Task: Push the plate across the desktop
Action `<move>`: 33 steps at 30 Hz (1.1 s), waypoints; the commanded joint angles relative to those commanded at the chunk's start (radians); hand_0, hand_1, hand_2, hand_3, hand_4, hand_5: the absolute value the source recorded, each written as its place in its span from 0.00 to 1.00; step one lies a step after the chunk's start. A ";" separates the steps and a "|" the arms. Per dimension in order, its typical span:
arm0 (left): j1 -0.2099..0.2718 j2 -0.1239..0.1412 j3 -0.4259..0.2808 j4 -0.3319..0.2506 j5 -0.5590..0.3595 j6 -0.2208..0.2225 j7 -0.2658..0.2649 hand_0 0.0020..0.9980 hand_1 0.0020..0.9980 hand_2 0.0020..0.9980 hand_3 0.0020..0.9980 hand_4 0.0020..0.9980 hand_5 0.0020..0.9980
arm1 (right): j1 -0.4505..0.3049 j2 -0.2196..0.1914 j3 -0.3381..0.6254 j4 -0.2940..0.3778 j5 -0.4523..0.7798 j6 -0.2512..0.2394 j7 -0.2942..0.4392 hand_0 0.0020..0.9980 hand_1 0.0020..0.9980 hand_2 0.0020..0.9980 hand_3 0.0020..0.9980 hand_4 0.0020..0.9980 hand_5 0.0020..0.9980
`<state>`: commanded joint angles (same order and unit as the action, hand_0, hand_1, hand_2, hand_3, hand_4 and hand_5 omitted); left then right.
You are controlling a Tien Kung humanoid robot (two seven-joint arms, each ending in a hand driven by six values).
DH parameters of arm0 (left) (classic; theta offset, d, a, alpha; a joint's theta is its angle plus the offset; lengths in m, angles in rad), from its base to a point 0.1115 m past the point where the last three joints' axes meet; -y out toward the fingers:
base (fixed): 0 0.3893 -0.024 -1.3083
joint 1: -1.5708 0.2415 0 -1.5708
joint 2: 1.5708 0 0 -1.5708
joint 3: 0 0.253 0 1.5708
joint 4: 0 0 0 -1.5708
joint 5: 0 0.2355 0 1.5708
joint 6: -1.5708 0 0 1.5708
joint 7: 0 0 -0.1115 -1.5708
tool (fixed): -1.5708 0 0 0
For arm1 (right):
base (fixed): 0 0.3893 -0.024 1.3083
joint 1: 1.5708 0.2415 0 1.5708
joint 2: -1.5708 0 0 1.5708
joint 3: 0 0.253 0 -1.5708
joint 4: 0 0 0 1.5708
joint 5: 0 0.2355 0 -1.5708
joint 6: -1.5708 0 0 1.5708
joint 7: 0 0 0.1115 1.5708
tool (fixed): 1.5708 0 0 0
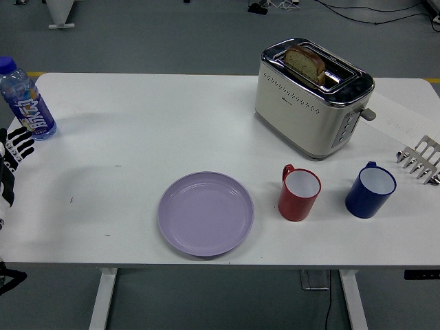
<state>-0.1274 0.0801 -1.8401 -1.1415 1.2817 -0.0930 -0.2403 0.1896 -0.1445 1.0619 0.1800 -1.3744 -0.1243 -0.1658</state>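
A lilac plate (205, 214) lies flat on the white table (151, 124), near its front edge and a little left of the middle. My left hand (12, 159) is at the picture's left edge, over the table's left end, far from the plate. Its fingers (22, 142) are spread and hold nothing. The right hand is out of view.
A water bottle with a blue label (25, 100) stands at the back left, just above my left hand. A red mug (299, 193) and a blue mug (370, 190) stand right of the plate. A toaster with bread (313, 95) is behind them. A metal rack (420, 159) is at the right edge.
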 joint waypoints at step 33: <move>-0.028 -0.030 0.014 0.016 -0.176 0.023 -0.001 0.75 0.77 0.74 0.70 0.63 1.00 | 0.014 0.002 0.001 0.000 0.009 -0.003 0.005 0.64 0.61 0.67 0.61 0.18 0.11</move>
<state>-0.1550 0.0498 -1.8260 -1.1252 1.1058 -0.0699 -0.2414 0.2034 -0.1430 1.0627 0.1800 -1.3650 -0.1270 -0.1605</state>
